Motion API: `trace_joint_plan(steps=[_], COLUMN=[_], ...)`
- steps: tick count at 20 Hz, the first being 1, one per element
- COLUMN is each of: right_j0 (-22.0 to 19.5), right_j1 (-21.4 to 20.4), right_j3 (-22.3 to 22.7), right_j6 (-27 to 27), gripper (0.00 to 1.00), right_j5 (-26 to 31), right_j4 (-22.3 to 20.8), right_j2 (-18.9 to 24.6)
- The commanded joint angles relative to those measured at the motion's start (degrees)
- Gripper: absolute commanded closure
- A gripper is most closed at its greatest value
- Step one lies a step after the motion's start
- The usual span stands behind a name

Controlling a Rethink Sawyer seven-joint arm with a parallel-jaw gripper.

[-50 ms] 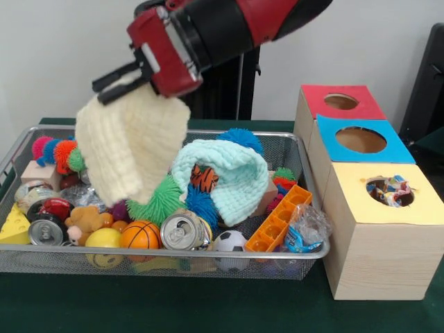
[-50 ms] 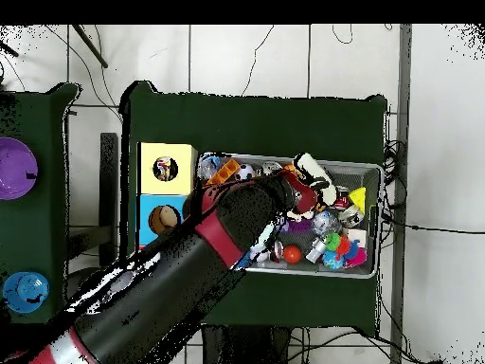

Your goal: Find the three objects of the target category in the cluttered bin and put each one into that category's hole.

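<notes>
My gripper [image 1: 101, 92] hangs above the left half of the wire bin [image 1: 316, 253], shut on the top edge of a cream knitted cloth [image 1: 132, 146]. The cloth is lifted clear and droops over the clutter. A mint knitted cloth [image 1: 225, 177] lies bunched in the bin's middle. To the right stand three wooden boxes with holes: red-topped [image 1: 361, 107], blue-topped [image 1: 392, 149] and yellow-topped [image 1: 361, 208]. The yellow box's hole [image 1: 389, 191] holds something colourful. In the overhead view the arm [image 2: 213, 251] covers the bin's left part and the gripper can be made out at its end.
The bin holds a soda can [image 1: 182, 231], a basketball [image 1: 140, 234], a soccer ball [image 1: 231, 241], an orange tray [image 1: 281, 215], a crinkled bag [image 1: 305, 225], a cheese wedge [image 1: 15, 225], a teddy [image 1: 87, 218] and spiky balls [image 1: 159, 201]. Overhead, the yellow box [image 2: 152, 156] adjoins the bin [image 2: 376, 171].
</notes>
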Motion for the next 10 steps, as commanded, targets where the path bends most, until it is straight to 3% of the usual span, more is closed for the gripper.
trace_joint_plan(steps=[1, 10], right_j0=[0.3, 3.4], right_j1=[-4.1, -6.9], right_j3=[-0.7, 1.3], right_j6=[0.7, 1.5], gripper=[1.0, 1.0], right_j5=[9.3, 13.5], right_j4=[-3.5, -6.5], right_j2=[-0.6, -1.6])
